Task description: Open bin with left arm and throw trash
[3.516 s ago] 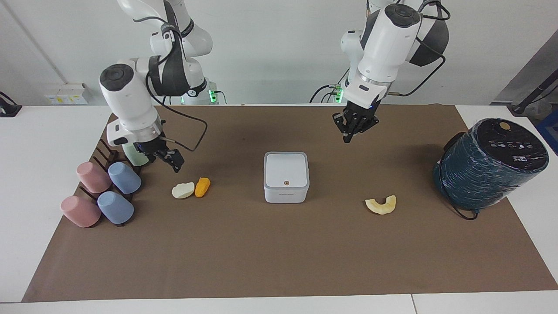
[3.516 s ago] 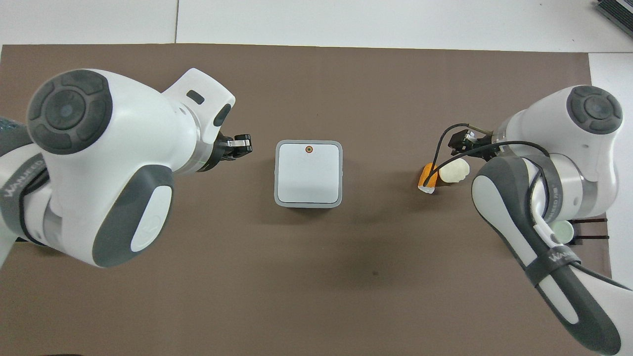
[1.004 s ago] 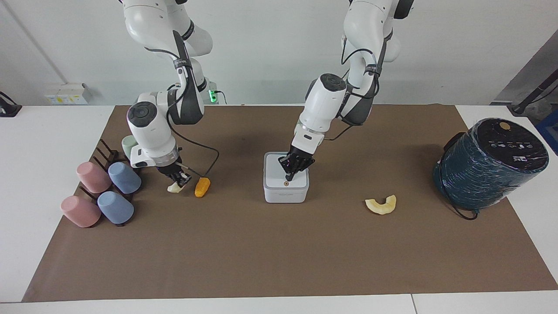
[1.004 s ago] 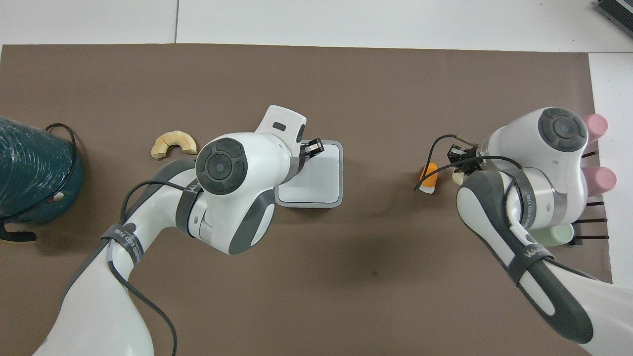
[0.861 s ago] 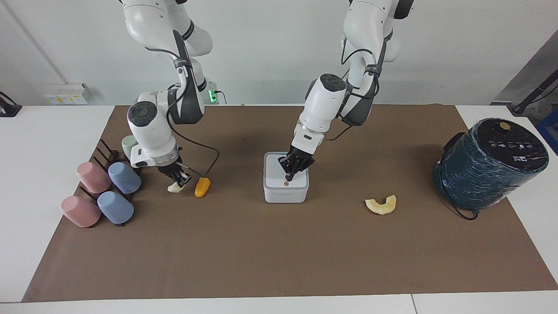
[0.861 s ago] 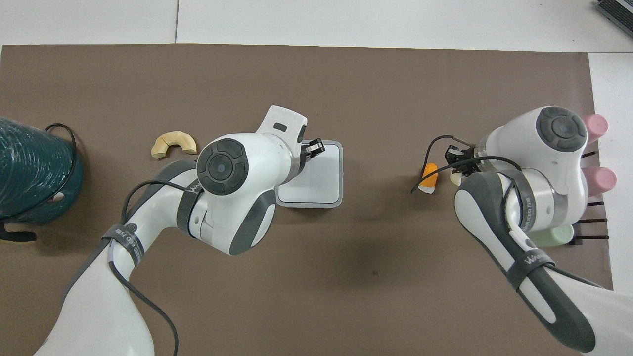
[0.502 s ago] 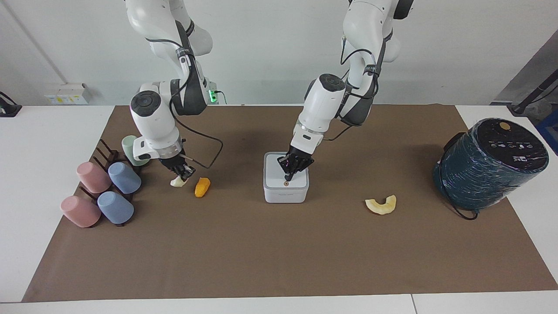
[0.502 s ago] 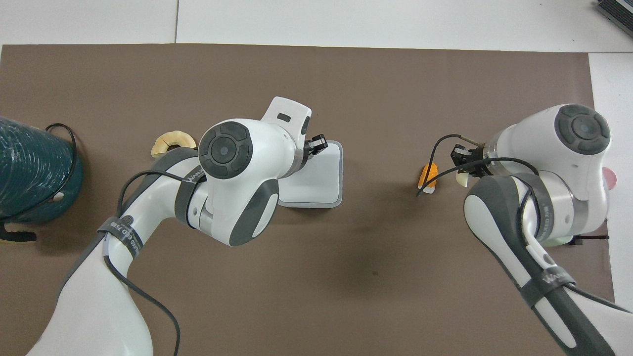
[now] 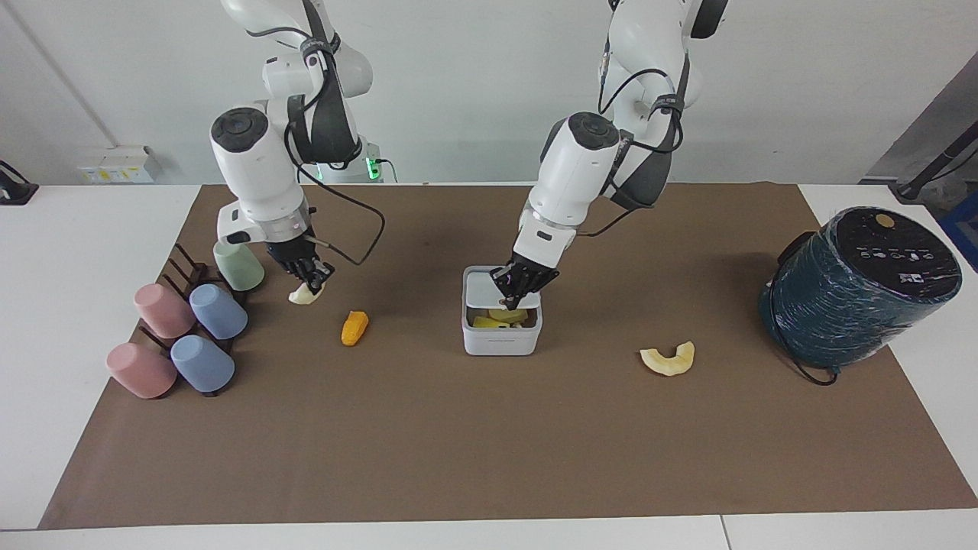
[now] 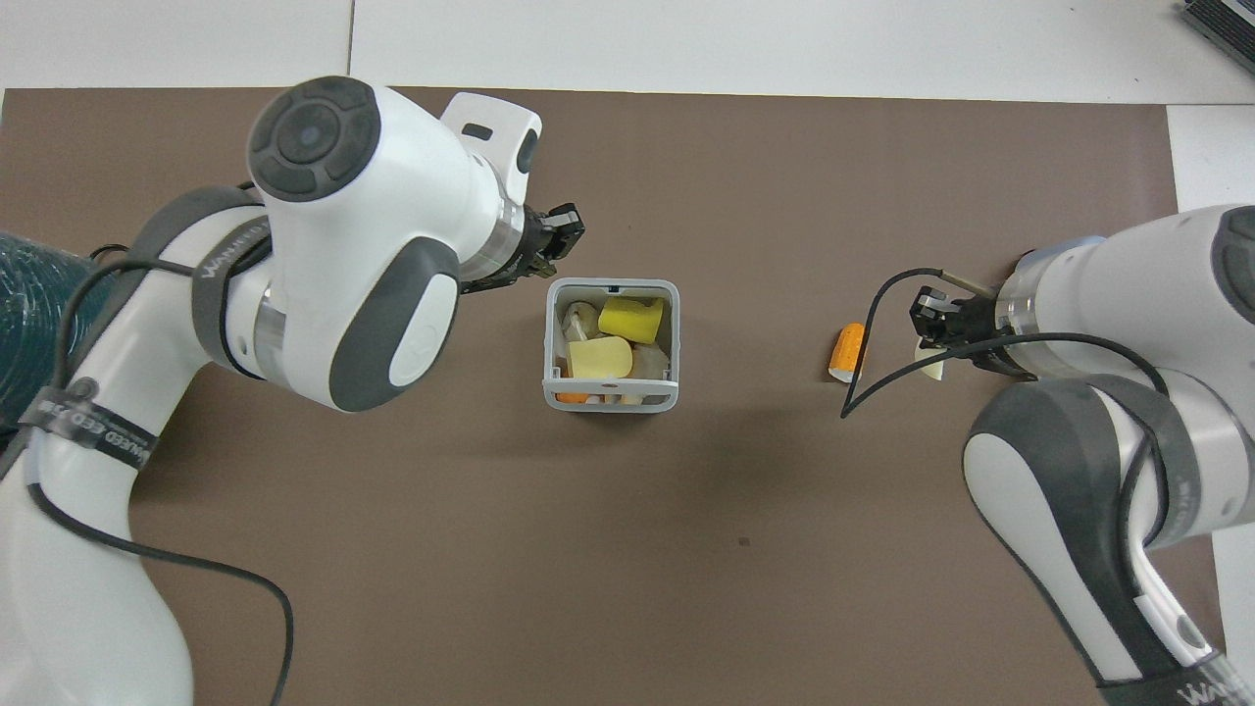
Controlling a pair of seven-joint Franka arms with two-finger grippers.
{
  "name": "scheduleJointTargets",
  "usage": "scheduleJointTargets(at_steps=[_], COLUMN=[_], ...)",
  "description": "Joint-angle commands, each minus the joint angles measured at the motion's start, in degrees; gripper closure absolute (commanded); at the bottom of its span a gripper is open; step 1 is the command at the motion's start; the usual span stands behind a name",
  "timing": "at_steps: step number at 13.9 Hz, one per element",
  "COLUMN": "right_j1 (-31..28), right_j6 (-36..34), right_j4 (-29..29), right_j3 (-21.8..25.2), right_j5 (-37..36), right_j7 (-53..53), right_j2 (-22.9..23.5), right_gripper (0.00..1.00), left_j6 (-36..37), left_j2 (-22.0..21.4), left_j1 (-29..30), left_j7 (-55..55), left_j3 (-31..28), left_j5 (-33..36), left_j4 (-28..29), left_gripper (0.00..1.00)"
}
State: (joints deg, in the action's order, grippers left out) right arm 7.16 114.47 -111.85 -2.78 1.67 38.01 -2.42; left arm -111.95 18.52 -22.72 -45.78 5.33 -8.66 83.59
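The white bin (image 9: 500, 342) stands mid-mat with its lid (image 9: 480, 284) hinged up on the side nearer the robots. Yellow and orange scraps lie inside, as the overhead view (image 10: 676, 338) shows. My left gripper (image 9: 518, 294) is shut and empty, well above the mat, off to the side of the bin's opening; it also shows in the overhead view (image 10: 561, 230). My right gripper (image 9: 309, 273) is shut on the cream-white lump (image 9: 303, 296) and holds it above the mat, near the cups. The orange corn-like piece (image 9: 354, 328) and the pale yellow rind (image 9: 668, 357) lie on the mat.
A rack of pink and blue cups (image 9: 176, 328) with a green cup (image 9: 238, 265) stands at the right arm's end. A large dark teal wrapped cylinder (image 9: 859, 286) stands at the left arm's end. A brown mat (image 9: 489, 443) covers the table.
The bin's lid has sprung open and the left gripper has risen off it. The right gripper closed on the cream-white lump and lifted it off the mat.
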Motion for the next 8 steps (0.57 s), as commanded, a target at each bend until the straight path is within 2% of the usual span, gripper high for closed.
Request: scheduleJointTargets(at_steps=[1, 5, 8], right_j1=[-0.5, 0.6, 5.6], right_j6=[-0.5, 7.2, 9.4], right_j4=[4.9, 7.2, 13.4], right_j3=[-3.3, -8.3, -8.4], right_j5=[3.1, 7.1, 7.1], right_j7=[-1.0, 1.2, 5.3], right_j2=[2.3, 5.6, 12.6], right_gripper=[1.0, 1.0, 1.0], left_j6=[4.6, 6.6, 4.1], left_j2=[0.5, -1.1, -2.8], left_j1=[3.4, 10.0, 12.0], left_j7=[3.2, 17.6, 27.1], left_j3=[-0.3, 0.1, 0.0], left_j5=[-0.1, 3.2, 6.7], left_j4=[-2.5, -1.6, 2.8], left_gripper=[1.0, 1.0, 1.0])
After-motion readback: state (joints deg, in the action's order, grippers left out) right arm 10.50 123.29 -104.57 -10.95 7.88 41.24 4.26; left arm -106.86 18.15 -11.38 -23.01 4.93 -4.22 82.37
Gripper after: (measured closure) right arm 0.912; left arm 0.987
